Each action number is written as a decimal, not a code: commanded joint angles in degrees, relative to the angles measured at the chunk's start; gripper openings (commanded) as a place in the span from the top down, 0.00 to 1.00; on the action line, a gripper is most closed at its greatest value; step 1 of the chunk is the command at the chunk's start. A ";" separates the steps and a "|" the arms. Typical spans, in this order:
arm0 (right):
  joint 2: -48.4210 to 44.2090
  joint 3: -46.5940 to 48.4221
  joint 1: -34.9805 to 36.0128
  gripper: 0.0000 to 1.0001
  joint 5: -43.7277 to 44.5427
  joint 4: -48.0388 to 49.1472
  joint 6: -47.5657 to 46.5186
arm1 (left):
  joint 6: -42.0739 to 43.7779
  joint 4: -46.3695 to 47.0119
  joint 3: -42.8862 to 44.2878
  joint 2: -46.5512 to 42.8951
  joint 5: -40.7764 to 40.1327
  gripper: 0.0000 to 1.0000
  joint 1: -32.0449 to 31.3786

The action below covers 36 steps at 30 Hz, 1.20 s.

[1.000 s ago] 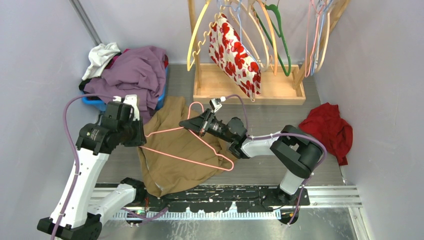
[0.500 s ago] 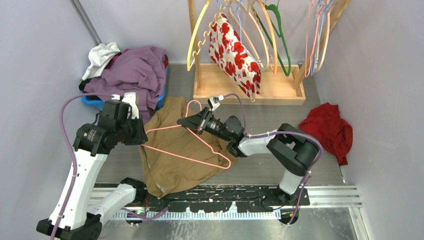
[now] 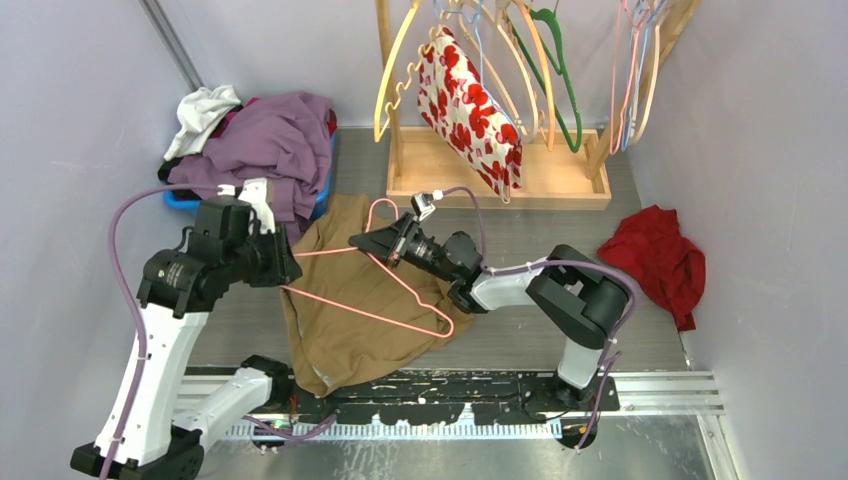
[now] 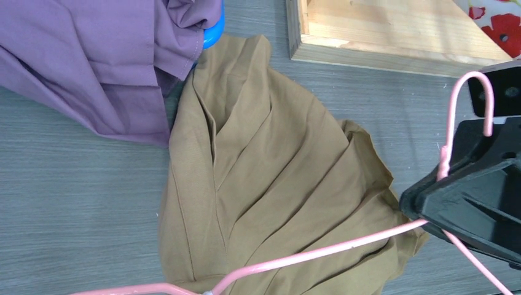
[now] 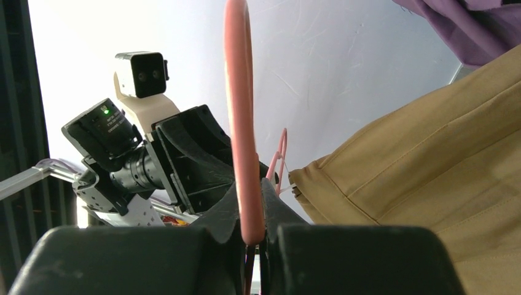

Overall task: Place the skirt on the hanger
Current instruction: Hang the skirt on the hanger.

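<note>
On the grey tabletop (image 3: pixel 520 215) between the arms, the tan skirt (image 3: pixel 340 345) lies rumpled, the pink hanger (image 3: pixel 370 313) over it. Fingers of the right gripper (image 3: pixel 368 243) pinch tight on the hanger's neck below the hook. At the hanger's left corner, the left gripper (image 3: pixel 280 268) hides its fingers, their spread impossible to tell.

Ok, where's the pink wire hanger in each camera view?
Top external: the pink wire hanger sits in the centre, over the tan skirt.
Left wrist: the hanger runs along the bottom edge and up the right side.
Right wrist: the hanger is a vertical bar at centre.
Shared landmark: the tan skirt.
</note>
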 commanded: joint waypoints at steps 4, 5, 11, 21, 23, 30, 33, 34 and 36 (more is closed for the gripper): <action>3.50 4.16 2.04 0.99 0.25 6.04 -0.49 | 0.03 1.16 3.20 -1.60 2.80 0.65 0.17; 4.29 4.28 2.22 0.99 0.36 6.08 -0.75 | 0.03 1.14 2.71 -1.79 2.60 0.65 0.19; 10.34 6.46 3.60 0.99 1.06 6.01 -1.91 | -1.64 2.36 -1.54 -2.97 -0.64 0.61 0.21; 24.69 15.58 4.05 0.98 -1.56 5.90 0.55 | -3.42 3.05 -5.53 -3.97 -5.97 0.02 0.25; 27.40 17.50 4.00 0.98 -2.30 5.87 1.29 | -3.57 3.24 -6.39 -3.56 -6.45 0.01 0.25; 35.17 25.06 4.08 0.98 -5.51 0.00 1.43 | -4.40 5.98 -9.79 -3.32 -5.29 0.01 0.20; 35.52 27.64 4.22 0.83 -6.64 -8.89 -2.67 | -4.45 6.36 -9.99 -2.89 -4.76 0.00 0.22; 34.98 27.96 4.27 0.76 -6.98 -11.88 -4.20 | -4.45 6.37 -10.00 -2.93 -4.90 0.01 0.18; 33.65 27.41 4.09 0.61 -6.93 -15.81 -6.03 | -4.52 6.46 -9.94 -3.12 -4.49 0.01 0.20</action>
